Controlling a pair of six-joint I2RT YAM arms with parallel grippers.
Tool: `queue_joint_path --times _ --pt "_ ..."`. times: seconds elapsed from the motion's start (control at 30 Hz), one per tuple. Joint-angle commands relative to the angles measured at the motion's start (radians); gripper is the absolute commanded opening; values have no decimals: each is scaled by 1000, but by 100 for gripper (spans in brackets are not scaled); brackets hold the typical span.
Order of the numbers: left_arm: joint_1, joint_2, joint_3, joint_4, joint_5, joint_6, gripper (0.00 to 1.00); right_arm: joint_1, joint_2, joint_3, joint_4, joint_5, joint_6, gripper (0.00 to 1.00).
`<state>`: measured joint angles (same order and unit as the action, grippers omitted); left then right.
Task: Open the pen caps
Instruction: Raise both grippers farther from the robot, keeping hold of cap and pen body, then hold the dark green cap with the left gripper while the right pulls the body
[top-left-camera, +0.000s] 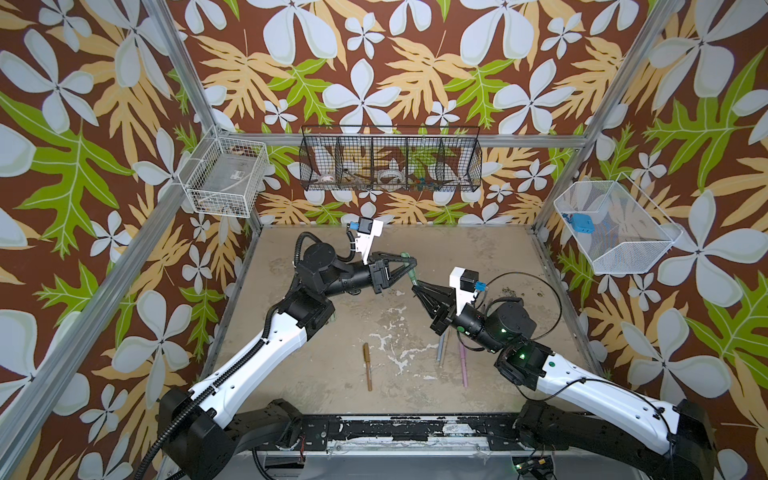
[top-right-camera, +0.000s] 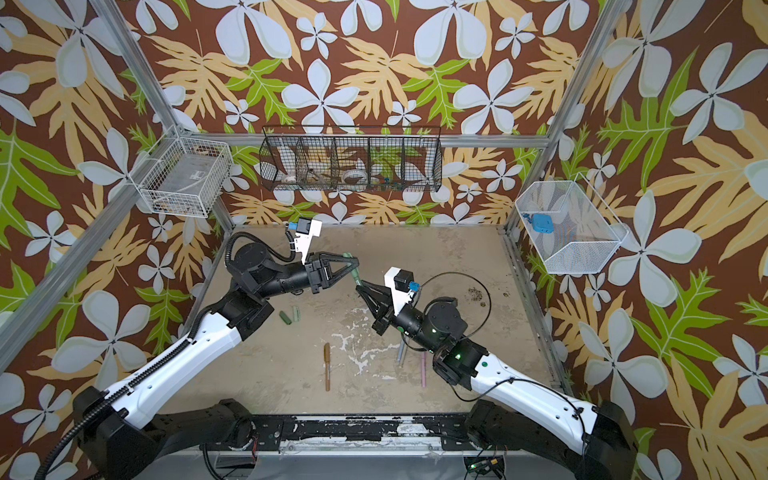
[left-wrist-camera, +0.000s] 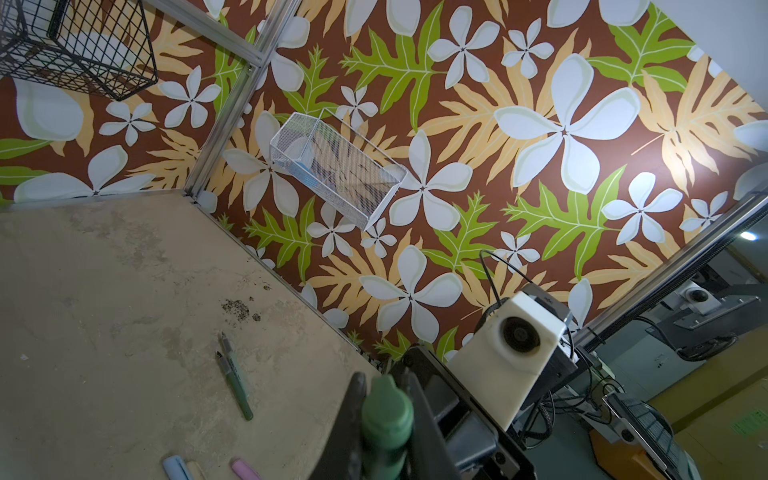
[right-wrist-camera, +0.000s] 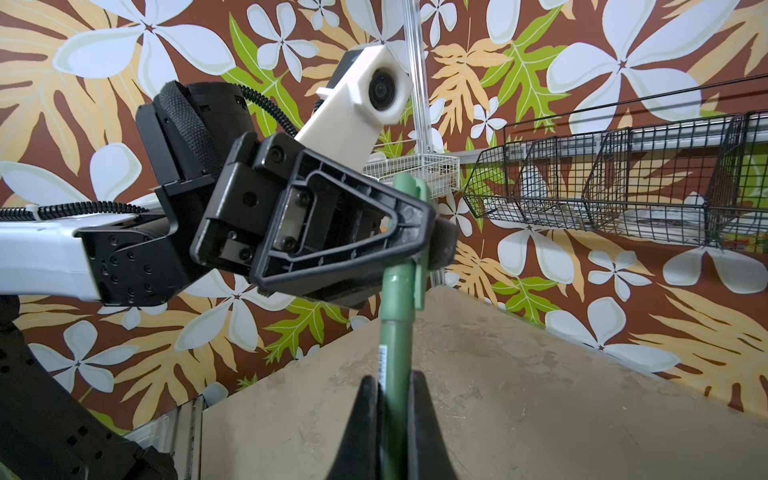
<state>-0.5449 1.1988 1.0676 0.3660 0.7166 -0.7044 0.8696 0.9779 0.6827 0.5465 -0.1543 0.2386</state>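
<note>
black fingers of the left tool (top-left-camera: 411, 263) are clamped across the sage green cap (right-wrist-camera: 400, 291), whose rounded end pokes out past them. straight along the cap's long axis runs the pen body (right-wrist-camera: 392, 357), and the right tool (top-left-camera: 417, 286) is closed tight around it, tip facing the left tool and near it. the pen hangs in the air between both arms, above the far middle of the tabletop (top-left-camera: 478, 257), cap end toward the left arm. the pull, i judge, must follow that axis, tools drawing apart. the cap is matte, with a clip down one side. no gap shows where it meets the body, so it looks seated. two loose green caps (top-right-camera: 286, 318) lie on the tabletop by the left arm.
</note>
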Motion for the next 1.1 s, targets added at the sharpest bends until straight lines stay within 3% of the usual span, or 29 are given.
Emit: queue_joint_path --times 0.0,0.13,0.27,0.37,0.5,0.63,0.7,0.9,1.0,1.07 --pt "24 -2 25 255 -186 4 0 40 4 8 -292 32 -31 0" --pt "28 9 32 254 -200 0 0 154 34 16 -342 431 -114 0" --pt "29 18 40 255 -213 -3 0 175 45 -15 -310 535 -116 0" --pt "35 23 50 253 -213 -3 0 175 30 -42 -269 433 -117 0" --pt "49 27 69 243 -206 -8 0 121 12 -48 -237 134 -80 0" --pt "64 27 77 242 -199 -18 0 74 5 -48 -218 -23 -46 0" --pt "69 25 78 239 -196 -18 0 50 2 -48 -216 -69 -30 0" --pt "72 10 71 202 -194 18 0 45 -58 -39 -246 -39 -42 1" --pt "72 4 67 147 -168 75 0 45 -101 -10 -296 8 -59 36" --pt "72 8 72 108 -126 107 0 45 -116 21 -337 63 -75 52"
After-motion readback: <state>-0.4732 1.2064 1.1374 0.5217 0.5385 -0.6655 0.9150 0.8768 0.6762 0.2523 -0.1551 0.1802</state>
